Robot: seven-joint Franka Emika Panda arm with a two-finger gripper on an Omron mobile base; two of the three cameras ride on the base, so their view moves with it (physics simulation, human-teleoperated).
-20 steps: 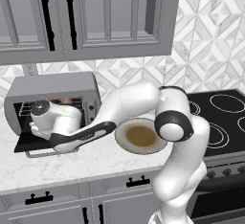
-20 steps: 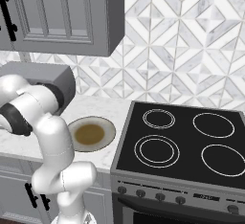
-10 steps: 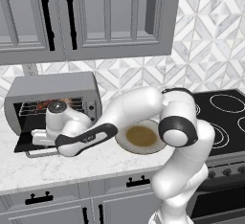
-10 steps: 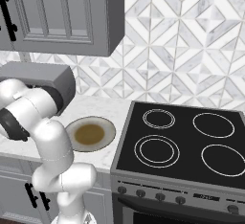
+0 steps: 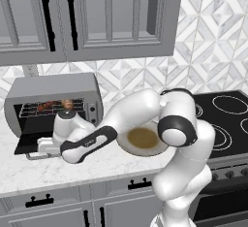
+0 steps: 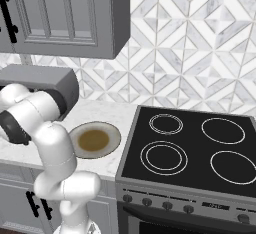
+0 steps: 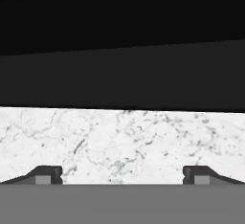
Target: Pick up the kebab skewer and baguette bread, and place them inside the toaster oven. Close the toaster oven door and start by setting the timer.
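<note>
The toaster oven (image 5: 53,88) stands at the counter's left, and its grey side also shows in the right base view (image 6: 47,85). The toaster oven door (image 5: 26,144) hangs open, dropped flat. Inside, on the wire rack, lie the kebab skewer (image 5: 46,106) and, to its right, the baguette bread (image 5: 68,104). My gripper (image 5: 44,147) is low at the door's front edge by the bar handle (image 5: 38,156). In the hand view, the gripper (image 7: 122,176) is open and holds nothing. Its fingertips (image 7: 45,175) stand wide over marble, with a dark panel beyond.
A round beige plate (image 5: 143,139) with a brown centre sits on the counter right of the oven, seen too in the right base view (image 6: 95,140). The black stove top (image 6: 190,153) lies further right. Grey wall cabinets (image 5: 97,17) hang above.
The hand has drawn back out of the oven mouth, moving right and down to the open door's front edge. Skewer and baguette stay on the rack. The jaws stay open.
</note>
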